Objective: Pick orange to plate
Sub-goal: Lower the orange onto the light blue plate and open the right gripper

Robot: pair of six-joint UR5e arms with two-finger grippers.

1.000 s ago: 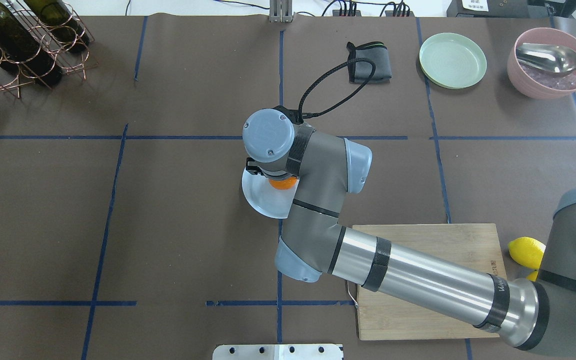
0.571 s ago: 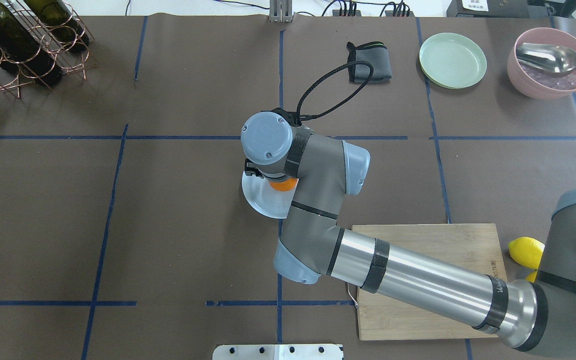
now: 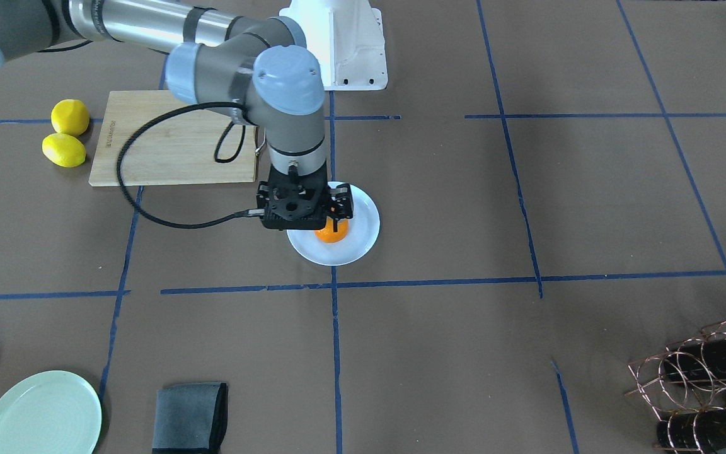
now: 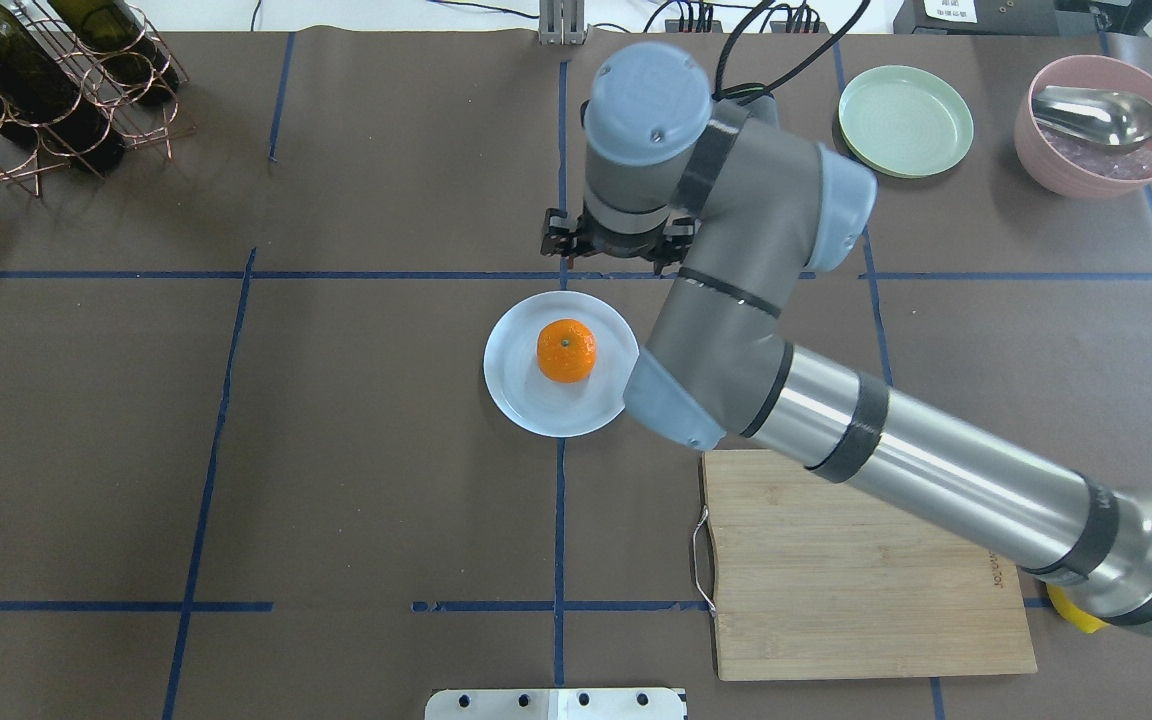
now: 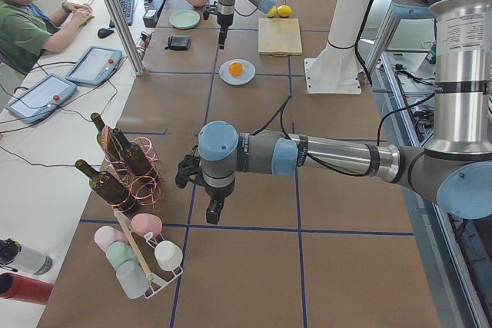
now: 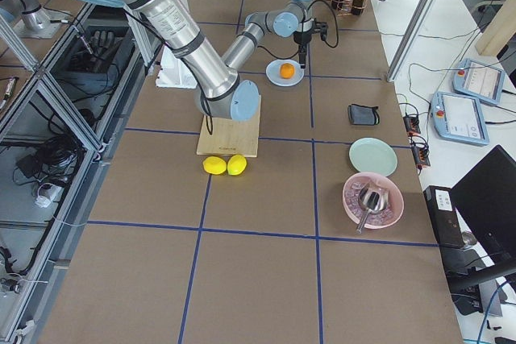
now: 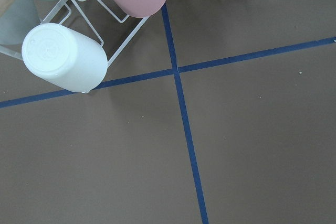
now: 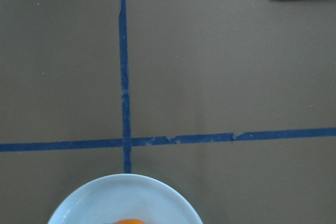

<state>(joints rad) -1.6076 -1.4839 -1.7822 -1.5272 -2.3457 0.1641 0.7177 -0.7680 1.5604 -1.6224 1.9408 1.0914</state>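
The orange (image 4: 566,350) rests in the middle of the pale plate (image 4: 521,395), with nothing gripping it. My right gripper (image 3: 322,221) hangs raised above the plate's far side, open and empty; in the overhead view its black fingers show beneath the wrist. The right wrist view catches only the plate's rim (image 8: 105,203) and a sliver of the orange (image 8: 126,221) at its bottom edge. The left gripper (image 5: 213,209) hovers far off near the bottle rack, and I cannot tell whether it is open or shut.
A wooden cutting board (image 4: 866,570) lies under the right arm, with two lemons (image 3: 67,132) beside it. A green plate (image 4: 904,120), a pink bowl with a spoon (image 4: 1101,125) and a folded grey cloth (image 3: 190,416) lie at the far side. A wine rack (image 4: 46,90) fills the far left corner.
The right arm has risen and swung toward the far side of the table. The orange, earlier mostly hidden under the gripper, now lies uncovered on the plate.
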